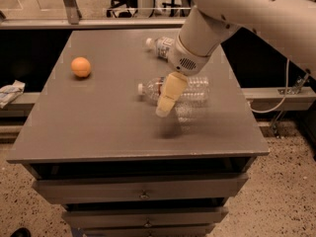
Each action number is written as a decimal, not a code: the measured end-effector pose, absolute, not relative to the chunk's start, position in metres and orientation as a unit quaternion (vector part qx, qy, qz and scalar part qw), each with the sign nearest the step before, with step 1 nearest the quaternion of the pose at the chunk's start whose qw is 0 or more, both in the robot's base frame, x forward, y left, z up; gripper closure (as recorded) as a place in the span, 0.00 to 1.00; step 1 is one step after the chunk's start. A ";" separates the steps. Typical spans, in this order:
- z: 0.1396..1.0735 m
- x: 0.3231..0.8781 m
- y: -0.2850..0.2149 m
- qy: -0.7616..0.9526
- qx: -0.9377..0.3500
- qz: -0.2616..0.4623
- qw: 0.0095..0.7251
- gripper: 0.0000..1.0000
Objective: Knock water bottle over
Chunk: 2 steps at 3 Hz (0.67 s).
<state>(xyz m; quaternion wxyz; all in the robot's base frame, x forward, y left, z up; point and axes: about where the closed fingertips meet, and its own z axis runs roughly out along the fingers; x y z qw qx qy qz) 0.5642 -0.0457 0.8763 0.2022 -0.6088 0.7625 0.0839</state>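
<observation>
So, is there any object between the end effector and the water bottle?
Nothing visible. The end effector overlaps the middle of the water bottle, which lies on its side. The second bottle lies behind it, and the orange ball is far left.

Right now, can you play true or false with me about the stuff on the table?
1. The bottle in the middle lies on its side. True.
2. The ball touches that bottle. False: it sits well apart from it on the table.
3. The jaws are low over the table, right in front of the lying bottle. True.
4. Only one bottle is on the table. False: a second bottle is at the back, partly behind the arm.
</observation>
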 end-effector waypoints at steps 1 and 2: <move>0.880 0.559 -0.045 0.763 -0.596 0.097 0.229 0.00; 0.898 0.550 -0.054 0.762 -0.573 0.112 0.281 0.00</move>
